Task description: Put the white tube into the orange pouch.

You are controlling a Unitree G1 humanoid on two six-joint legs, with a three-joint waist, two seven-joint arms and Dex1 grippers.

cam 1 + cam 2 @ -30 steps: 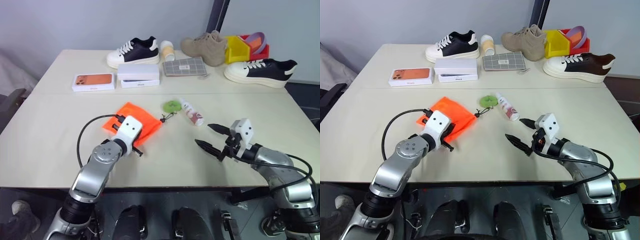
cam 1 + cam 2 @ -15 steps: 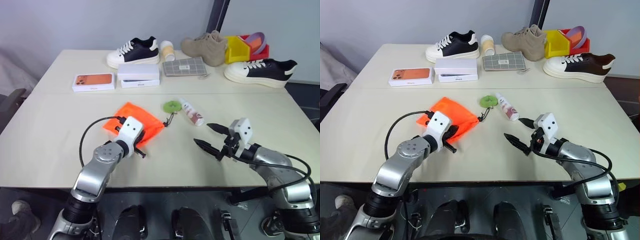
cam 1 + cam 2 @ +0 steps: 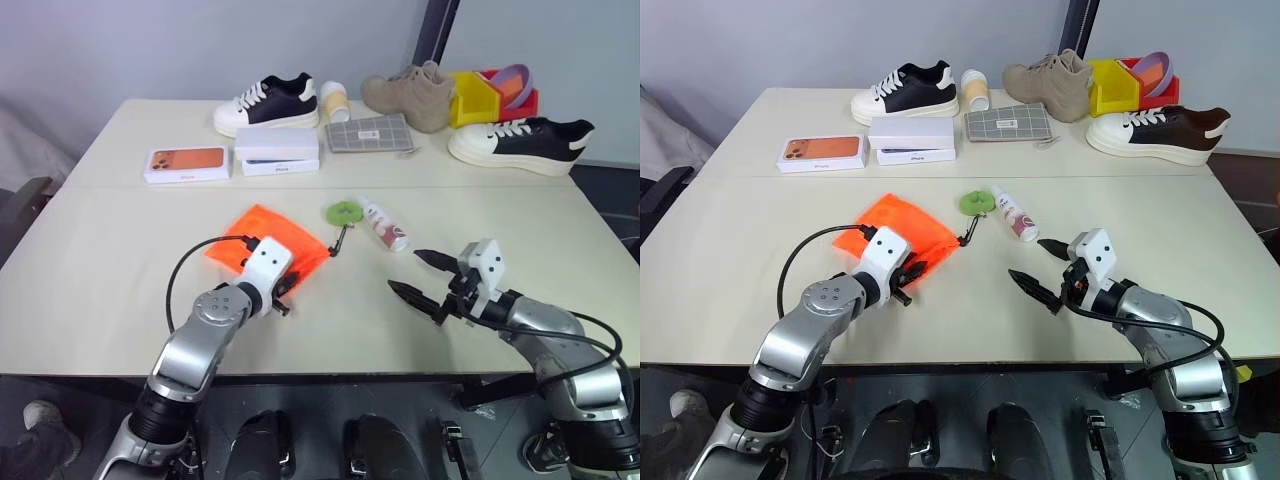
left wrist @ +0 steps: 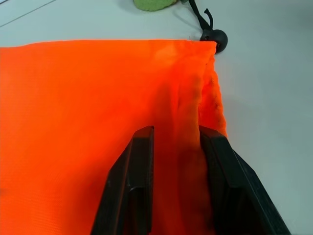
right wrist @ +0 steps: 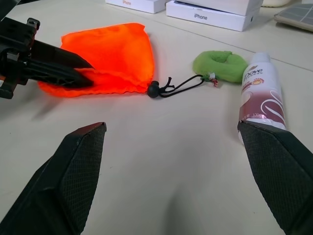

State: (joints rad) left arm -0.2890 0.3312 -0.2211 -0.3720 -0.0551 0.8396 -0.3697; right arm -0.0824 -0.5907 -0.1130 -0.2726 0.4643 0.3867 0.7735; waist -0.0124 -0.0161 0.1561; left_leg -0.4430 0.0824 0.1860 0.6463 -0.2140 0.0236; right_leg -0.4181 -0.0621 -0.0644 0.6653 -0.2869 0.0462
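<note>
- Cream table (image 3: pixel 120 300) is carrying the work at its near half; shoes and boxes are sitting well apart along the far edge.
- Orange pouch (image 3: pixel 250 228) is lying flat near the middle, its cord (image 3: pixel 339 237) trailing toward a green disc (image 3: pixel 344 211). It is resting much where it lay a second ago, with no opening showing yet.
- Left gripper (image 3: pixel 284 287) is doing the only thing that has changed. A second ago its fingers were angled past the pouch's near corner onto bare table; now they are turning in over the gathered hem. In the left wrist view they are standing narrowly apart with a ridge of orange fabric caught between them — a pinch on the hem, as I read it.
- Right gripper (image 3: pixel 403 270) is hovering well above the table as before, jaws spread wide and holding nothing.
- Tube (image 3: pixel 382 224) is lying on its side just beside the disc, between pouch and right gripper, untouched.
- That pinch is probably meant to lift the mouth open — the tube's pickup is still waiting.
</note>
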